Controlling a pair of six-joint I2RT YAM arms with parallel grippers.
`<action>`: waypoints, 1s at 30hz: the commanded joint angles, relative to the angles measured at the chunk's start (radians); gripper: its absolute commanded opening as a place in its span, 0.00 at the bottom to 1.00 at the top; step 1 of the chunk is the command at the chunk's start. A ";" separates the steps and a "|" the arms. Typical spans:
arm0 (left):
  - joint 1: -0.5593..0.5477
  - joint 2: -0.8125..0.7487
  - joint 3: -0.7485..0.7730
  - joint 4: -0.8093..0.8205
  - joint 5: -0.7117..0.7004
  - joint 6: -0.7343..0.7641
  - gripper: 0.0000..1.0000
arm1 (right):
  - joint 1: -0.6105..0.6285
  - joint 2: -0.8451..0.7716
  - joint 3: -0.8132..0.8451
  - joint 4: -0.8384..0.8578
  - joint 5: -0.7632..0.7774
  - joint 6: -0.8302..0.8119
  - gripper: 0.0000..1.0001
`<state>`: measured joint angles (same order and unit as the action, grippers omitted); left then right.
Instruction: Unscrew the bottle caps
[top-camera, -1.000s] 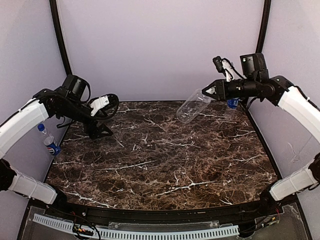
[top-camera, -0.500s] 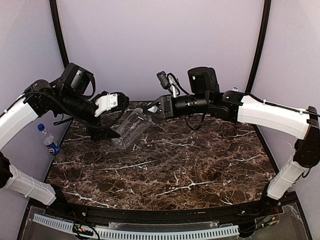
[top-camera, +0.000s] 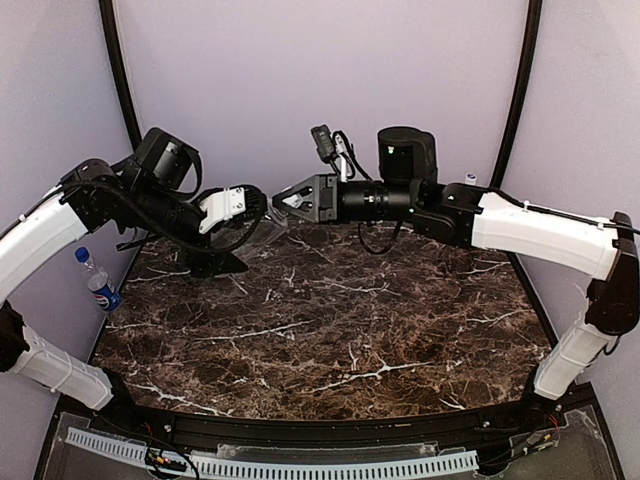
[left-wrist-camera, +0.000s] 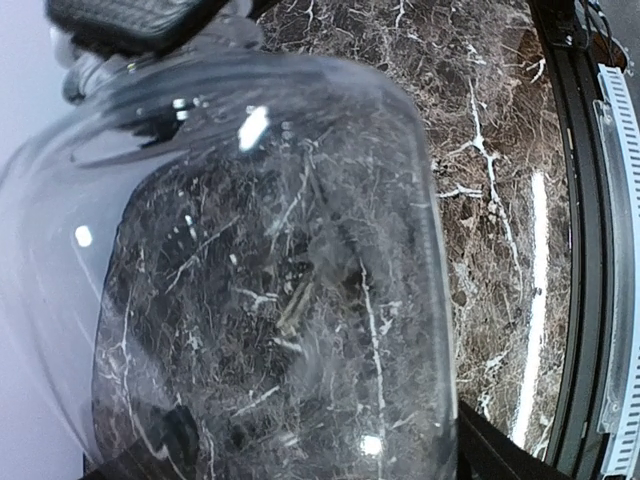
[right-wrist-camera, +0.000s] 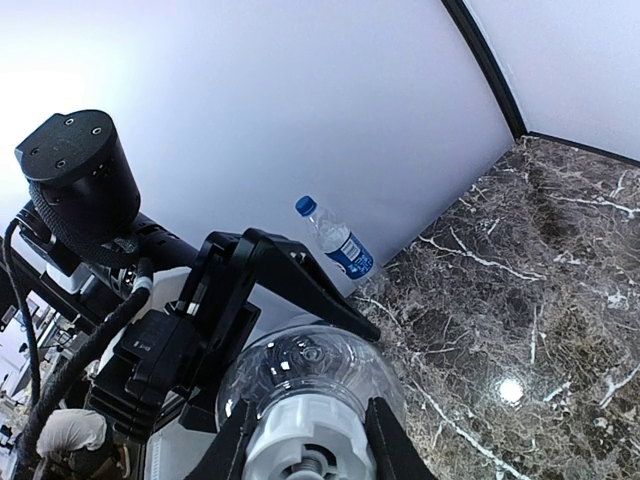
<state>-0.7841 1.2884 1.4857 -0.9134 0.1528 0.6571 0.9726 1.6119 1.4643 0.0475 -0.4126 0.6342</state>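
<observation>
The plain clear bottle (top-camera: 268, 228) hangs in the air over the back of the table, between the two grippers. My right gripper (top-camera: 283, 200) is shut on its white cap (right-wrist-camera: 310, 432), with a finger on each side. The bottle's body (right-wrist-camera: 300, 365) points away from it into my left gripper (top-camera: 250, 232). The left jaws stand wide open around the body, which fills the left wrist view (left-wrist-camera: 270, 280). A labelled bottle (top-camera: 99, 285) with a dark blue cap (top-camera: 80, 255) stands at the left wall and shows in the right wrist view (right-wrist-camera: 338, 243). A white cap (top-camera: 471, 179) peeks out behind my right arm.
The dark marble table (top-camera: 330, 330) lies below both arms. A black frame post (top-camera: 118, 70) rises at the back left and another (top-camera: 520, 80) at the back right. The near edge carries a black rail and a white cable strip (top-camera: 330, 467).
My right arm has swung the plain bottle from the back right to the left, into the left gripper's open jaws. The left gripper has risen a little toward it.
</observation>
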 joint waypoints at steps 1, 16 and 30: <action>-0.006 0.001 -0.005 0.001 0.010 -0.015 0.76 | 0.010 -0.003 0.009 0.088 -0.006 0.026 0.00; -0.042 -0.060 -0.165 0.219 -0.453 0.249 0.60 | -0.034 -0.079 -0.026 -0.082 0.039 0.160 0.76; -0.061 -0.114 -0.263 0.337 -0.531 0.364 0.58 | -0.043 0.040 0.051 -0.173 -0.024 0.169 0.72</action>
<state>-0.8364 1.2041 1.2423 -0.6132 -0.3580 0.9955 0.9329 1.6207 1.4811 -0.1257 -0.3996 0.7918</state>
